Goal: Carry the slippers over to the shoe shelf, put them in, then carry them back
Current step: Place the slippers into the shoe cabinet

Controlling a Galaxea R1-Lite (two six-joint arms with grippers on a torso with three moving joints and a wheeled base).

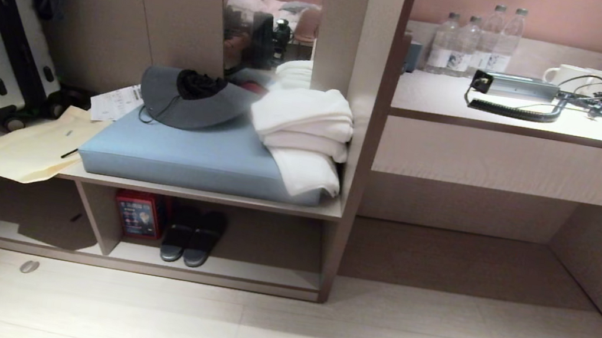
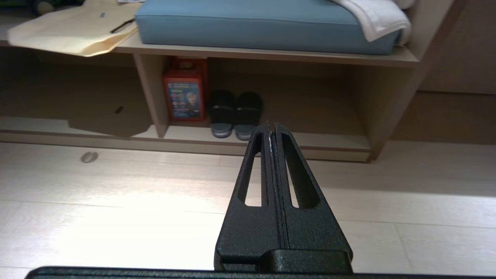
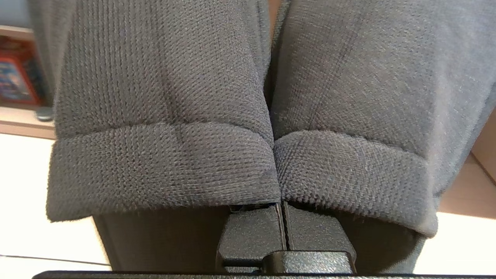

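The right hand (image 3: 279, 226) was pressed together. Its fingers ran up out of sight between the two black knit bands of the slippers (image 3: 162, 116), so it appeared to pinch the pair where the bands meet. In the head view that dark bundle hung low at the robot's right, well apart from the shoe shelf (image 1: 255, 272). The left hand (image 2: 271, 130) was also pressed together, held nothing, and pointed over the floor (image 1: 311, 337) toward the shelf opening.

The step in hand looked like the carry. Doing it well would mean keeping the pinch firm, since soft knit can slip, and coming in low enough to pass under the front edge of the counter board (image 1: 213, 196).

The compartment right of the upright divider (image 1: 94, 215) already held a red box (image 1: 139, 215), and just beside it another dark pair of slippers with paler tips (image 1: 192, 236). Open room lay to the right of that pair, up to the tall side panel (image 1: 337, 240), and that stretch was probably the best target. The shelf's raised front lip (image 1: 212, 281) would need clearing on the way in.
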